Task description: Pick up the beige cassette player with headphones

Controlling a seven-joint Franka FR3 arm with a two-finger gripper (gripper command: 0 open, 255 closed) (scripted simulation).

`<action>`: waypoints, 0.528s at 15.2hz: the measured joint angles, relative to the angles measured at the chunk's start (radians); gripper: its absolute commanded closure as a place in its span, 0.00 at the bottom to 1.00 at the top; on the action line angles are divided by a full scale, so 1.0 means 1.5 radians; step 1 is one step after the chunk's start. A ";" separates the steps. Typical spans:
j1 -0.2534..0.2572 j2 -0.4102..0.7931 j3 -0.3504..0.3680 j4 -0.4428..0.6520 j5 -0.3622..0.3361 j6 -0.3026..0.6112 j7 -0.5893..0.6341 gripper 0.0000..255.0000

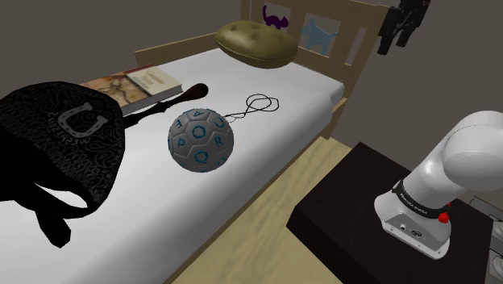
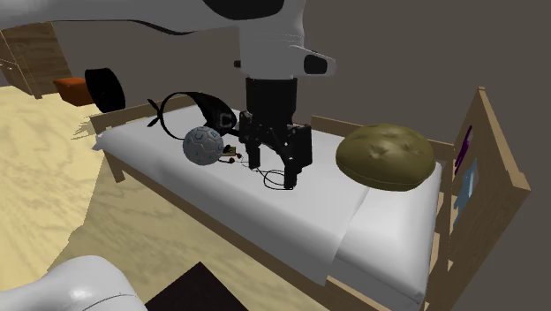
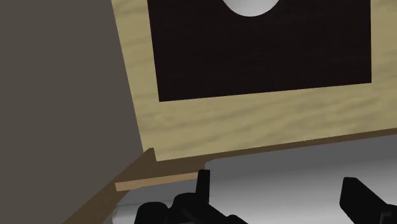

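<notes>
Against grey walls, on a pale wooden floor, stands one wooden-framed bed with a white sheet. Its headboard bears two animal shapes, one purple cat and one blue dog. One olive-green buttoned pillow lies at the head end.

Five more things rest on the sheet:
- one grey ball with blue letters near the middle;
- one flat book with a tan cover by the far rail;
- one dark brown club-shaped stick beside the book;
- one black patterned fabric item with a grey horseshoe mark at the shoulder view's left;
- one small beige cassette player, lying just beside the ball, too small to make out in detail.

A thin black looping cord trails from it toward the pillow.

The black two-finger gripper hangs above the bed, apart from everything on it. Its fingers are spread wide with nothing between them. In the wrist view the bed's wooden edge, the floor and the dark box stand lie beyond the fingers.
</notes>
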 measured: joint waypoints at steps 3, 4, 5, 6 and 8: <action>0.001 0.009 0.012 -0.009 0.012 0.017 0.023 0.00; 0.002 0.018 0.022 -0.013 0.021 0.030 0.042 0.00; 0.003 0.031 0.032 -0.010 0.031 0.040 0.061 0.00; 0.004 0.039 0.043 -0.015 0.041 0.053 0.081 0.00; 0.006 0.069 0.063 -0.022 0.058 0.090 0.120 0.00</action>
